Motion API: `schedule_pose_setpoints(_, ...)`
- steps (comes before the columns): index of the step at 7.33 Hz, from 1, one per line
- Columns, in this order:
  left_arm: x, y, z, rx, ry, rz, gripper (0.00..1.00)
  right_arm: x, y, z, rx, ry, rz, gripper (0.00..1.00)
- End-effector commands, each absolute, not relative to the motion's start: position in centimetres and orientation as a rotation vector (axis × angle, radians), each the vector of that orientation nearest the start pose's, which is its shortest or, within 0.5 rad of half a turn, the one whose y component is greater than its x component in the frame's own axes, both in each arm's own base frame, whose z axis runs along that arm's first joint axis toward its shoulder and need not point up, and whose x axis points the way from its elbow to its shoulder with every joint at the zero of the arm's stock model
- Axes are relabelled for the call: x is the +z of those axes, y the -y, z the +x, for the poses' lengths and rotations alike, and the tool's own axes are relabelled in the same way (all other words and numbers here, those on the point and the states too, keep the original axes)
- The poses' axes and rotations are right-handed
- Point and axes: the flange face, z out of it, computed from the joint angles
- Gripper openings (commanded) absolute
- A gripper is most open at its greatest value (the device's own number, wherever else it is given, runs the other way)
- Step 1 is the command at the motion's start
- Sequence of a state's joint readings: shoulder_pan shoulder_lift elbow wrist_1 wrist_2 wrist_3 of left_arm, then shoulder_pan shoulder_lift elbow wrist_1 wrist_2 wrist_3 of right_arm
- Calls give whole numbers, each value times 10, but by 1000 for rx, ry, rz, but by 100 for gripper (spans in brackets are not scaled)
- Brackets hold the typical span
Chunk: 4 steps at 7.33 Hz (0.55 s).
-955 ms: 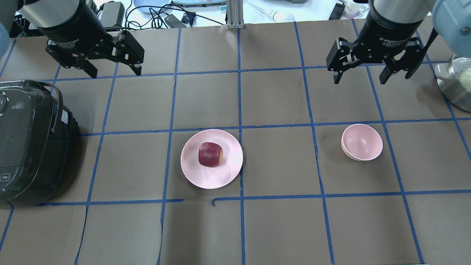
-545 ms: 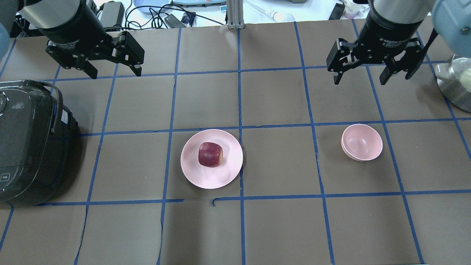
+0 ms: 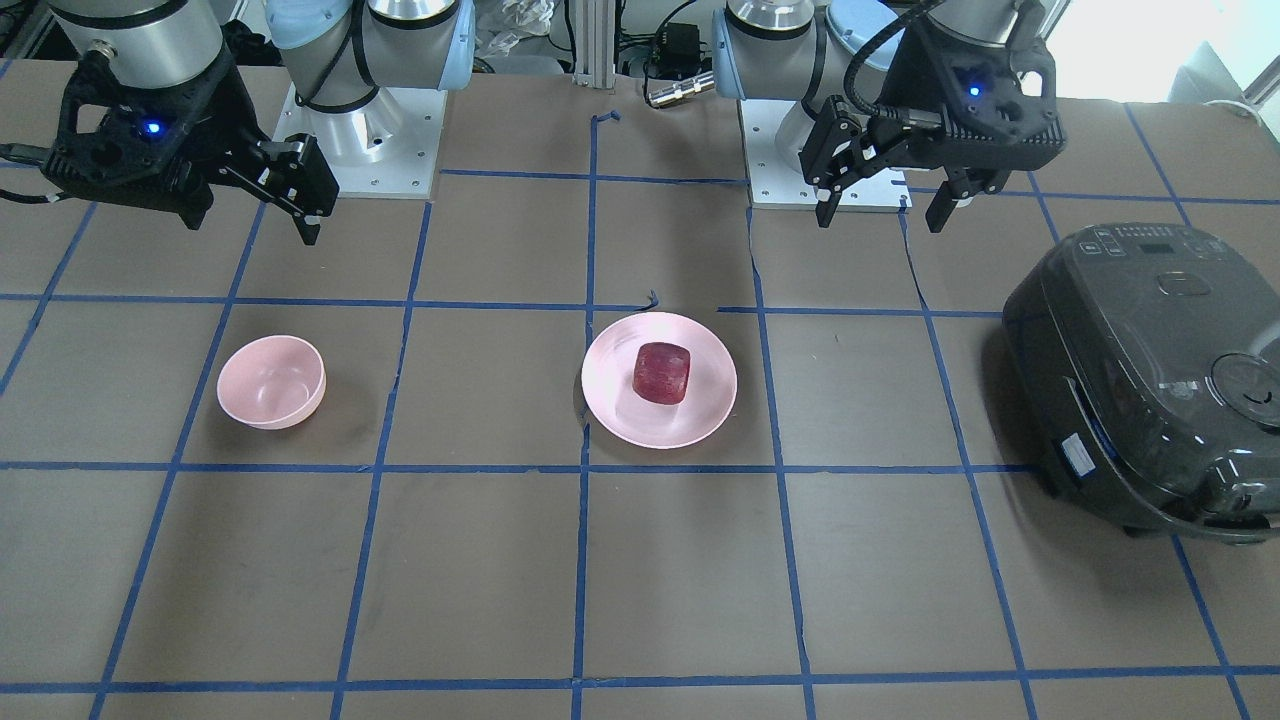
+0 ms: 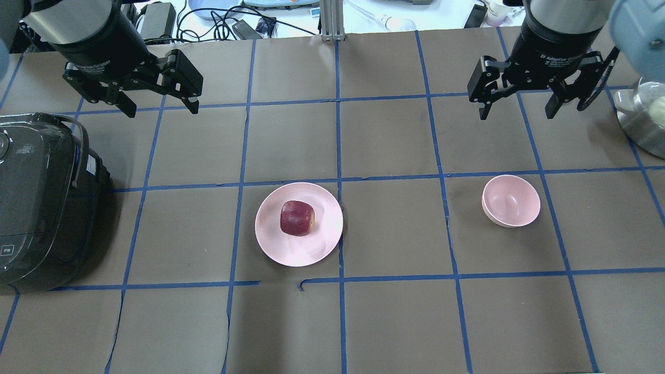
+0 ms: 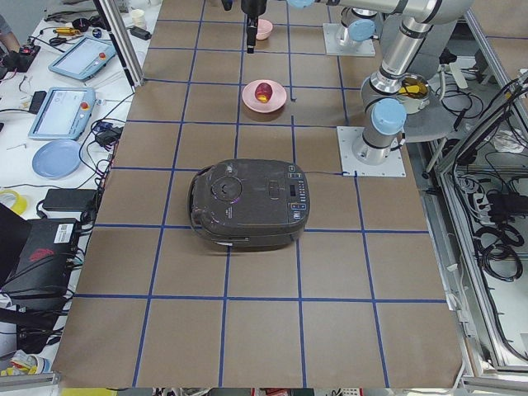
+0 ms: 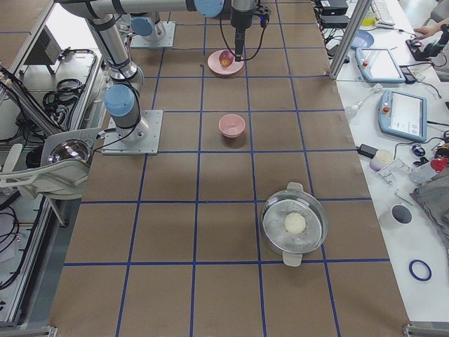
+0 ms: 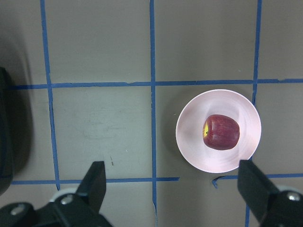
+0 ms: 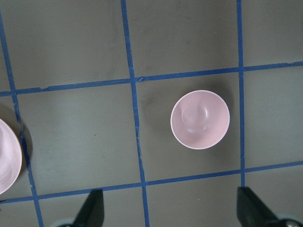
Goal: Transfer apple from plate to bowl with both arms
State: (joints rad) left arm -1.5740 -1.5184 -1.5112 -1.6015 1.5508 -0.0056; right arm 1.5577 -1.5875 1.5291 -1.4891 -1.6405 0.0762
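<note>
On the plate [image 4: 300, 253], apple [image 4: 297, 218] untouched

Left gripper [image 4: 161, 110] and right gripper [image 4: 517, 115] hang high over the table [image 4: 395, 223], fingers wide, holding nothing. Their arms are cut off at the frame's top. Bowl [image 4: 510, 201] stands well apart to the plate's right, brown table showing between. Cooker [image 4: 36, 202] crowds the left edge; a steel pot [image 4: 641, 127] is cropped at right.

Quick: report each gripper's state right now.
Left gripper: open, holding nothing.
Right gripper: open, holding nothing.
</note>
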Motion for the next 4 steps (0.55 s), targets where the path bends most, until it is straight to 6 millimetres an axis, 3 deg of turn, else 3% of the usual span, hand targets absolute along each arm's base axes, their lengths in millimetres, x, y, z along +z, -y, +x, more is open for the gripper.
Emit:
schedule_pose_setpoints(1, 539, 471, -138, -104, -3160, 1, 100, 510, 482, 128, 34, -3143, 130, 100)
schedule_pose_setpoints(4, 526, 483, -134, -56, -3129, -17, 100, 509, 481, 129, 38, -3143, 128, 100)
